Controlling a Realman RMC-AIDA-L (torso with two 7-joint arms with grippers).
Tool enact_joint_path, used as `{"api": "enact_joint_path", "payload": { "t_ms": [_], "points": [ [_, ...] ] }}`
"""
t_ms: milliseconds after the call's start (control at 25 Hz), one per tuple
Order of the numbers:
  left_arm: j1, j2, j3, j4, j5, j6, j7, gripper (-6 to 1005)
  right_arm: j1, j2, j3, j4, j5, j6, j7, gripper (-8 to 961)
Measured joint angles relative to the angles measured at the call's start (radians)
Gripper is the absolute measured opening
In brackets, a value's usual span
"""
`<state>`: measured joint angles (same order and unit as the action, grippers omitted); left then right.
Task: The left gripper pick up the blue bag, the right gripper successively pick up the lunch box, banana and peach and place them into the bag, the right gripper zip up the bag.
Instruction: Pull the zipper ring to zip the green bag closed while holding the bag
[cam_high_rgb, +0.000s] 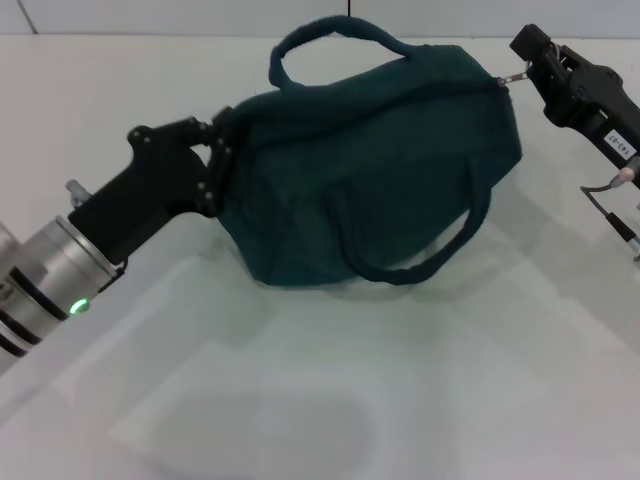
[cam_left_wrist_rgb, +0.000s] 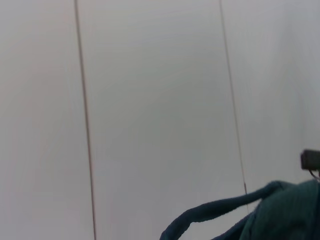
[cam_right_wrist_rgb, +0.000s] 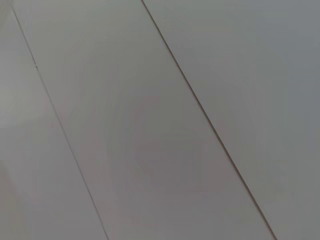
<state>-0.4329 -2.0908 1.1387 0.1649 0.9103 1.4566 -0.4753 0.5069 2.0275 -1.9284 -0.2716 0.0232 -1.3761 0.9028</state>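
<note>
The left pincer (cam_high_rgb: 222, 160) pinched the bag (cam_high_rgb: 390, 170) at nine o'clock, steadying it. The right pincer (cam_high_rgb: 527, 62) pinched the zipper pull (cam_high_rgb: 512, 76) at two o'clock, evidently for zipping.

The large dark teal-blue fabric bag (cam_high_rgb: 380, 180) rests tilted on the pale counter (cam_high_rgb: 300, 400), its bulging body closed along the top so nothing inside shows. One padded loop handle (cam_high_rgb: 335, 40) arches up at the far side; the other (cam_high_rgb: 440, 250) droops down across the near face. The black two-finger left end effector (cam_high_rgb: 222, 165) is clamped on the bag's left end, where the fabric bunches. At the bag's right end the small metal zipper pull (cam_high_rgb: 512, 75) stands out from the seam, touching the tip of the black right end effector (cam_high_rgb: 528, 62). The left wrist view catches one handle loop (cam_left_wrist_rgb: 210, 212) and a corner of the fabric.
</note>
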Motion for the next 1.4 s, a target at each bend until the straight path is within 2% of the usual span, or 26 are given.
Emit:
{"api": "enact_joint_path", "payload": {
  "t_ms": [280, 640, 1000, 1160, 1320, 1360, 1400],
  "points": [
    [0.002, -0.001, 0.0, -0.005, -0.06, 0.035, -0.036, 94, 0.0, 0.0, -0.001, 0.001, -0.006, 0.003, 0.015, 33],
    [-0.002, 0.002, 0.009, -0.001, -0.054, 0.043, -0.125, 95, 0.001, 0.0, 0.0, 0.011, -0.003, 0.003, 0.019, 32],
    [0.006, 0.011, 0.01, 0.055, -0.044, 0.051, -0.289, 423, 0.005, -0.001, -0.001, 0.011, -0.009, 0.003, 0.019, 32],
    [0.014, 0.013, 0.01, 0.118, -0.021, 0.071, -0.366, 592, 0.005, -0.001, 0.0, 0.011, -0.01, 0.003, 0.019, 31],
    [0.005, 0.027, 0.01, 0.201, 0.051, 0.076, -0.478, 752, 0.006, -0.001, 0.0, 0.011, -0.01, 0.003, 0.019, 31],
    [-0.035, 0.052, 0.009, 0.268, 0.146, 0.071, -0.611, 775, 0.007, -0.001, 0.0, 0.011, -0.01, 0.003, 0.019, 31],
    [-0.046, 0.057, 0.008, 0.278, 0.17, 0.07, -0.644, 797, 0.008, -0.001, 0.0, 0.011, -0.01, 0.003, 0.019, 31]
  ]
}}
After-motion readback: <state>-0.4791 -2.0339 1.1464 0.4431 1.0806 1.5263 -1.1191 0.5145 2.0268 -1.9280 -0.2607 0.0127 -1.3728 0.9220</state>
